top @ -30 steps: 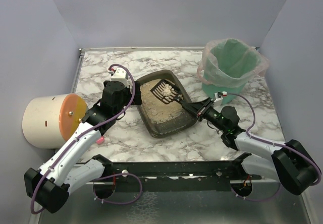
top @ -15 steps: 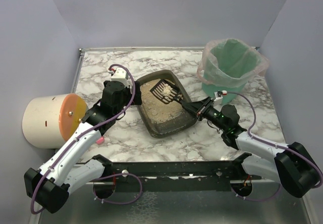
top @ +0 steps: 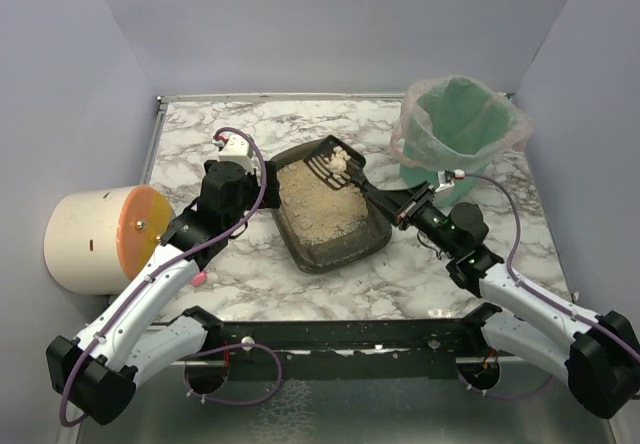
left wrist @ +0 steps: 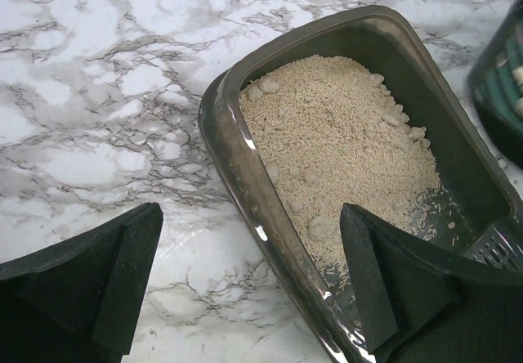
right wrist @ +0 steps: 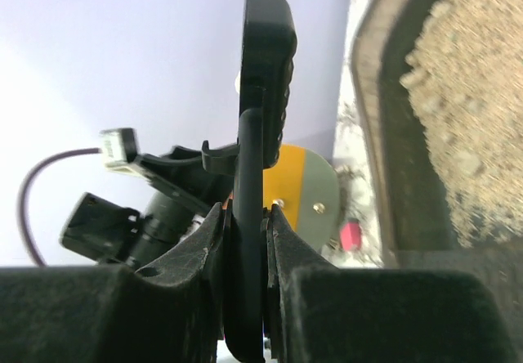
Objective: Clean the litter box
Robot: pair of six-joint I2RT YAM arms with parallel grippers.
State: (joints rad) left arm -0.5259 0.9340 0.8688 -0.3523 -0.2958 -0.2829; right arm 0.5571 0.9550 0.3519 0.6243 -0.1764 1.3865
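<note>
The litter box (top: 360, 249) is a dark tray of beige litter at the table's middle; it also shows in the left wrist view (left wrist: 245, 150) and the right wrist view (right wrist: 372, 118). My right gripper (top: 408, 209) is shut on the handle of the black slotted scoop (top: 333, 165), whose head holds pale clumps above the box's far end. In the right wrist view my fingers (right wrist: 282, 232) clamp the scoop handle (right wrist: 248, 216). My left gripper (top: 262, 179) is open, its jaws in the air above the box's left rim, as the left wrist view (left wrist: 249, 257) shows.
A green bucket (top: 458, 134) lined with a clear bag stands at the back right. A cream cylinder with an orange face (top: 100, 236) lies at the left edge. A small pink object (top: 198, 278) lies near the left arm.
My right gripper has lifted the scoop out of the litter, with clumps on its head. The left arm has not moved.
</note>
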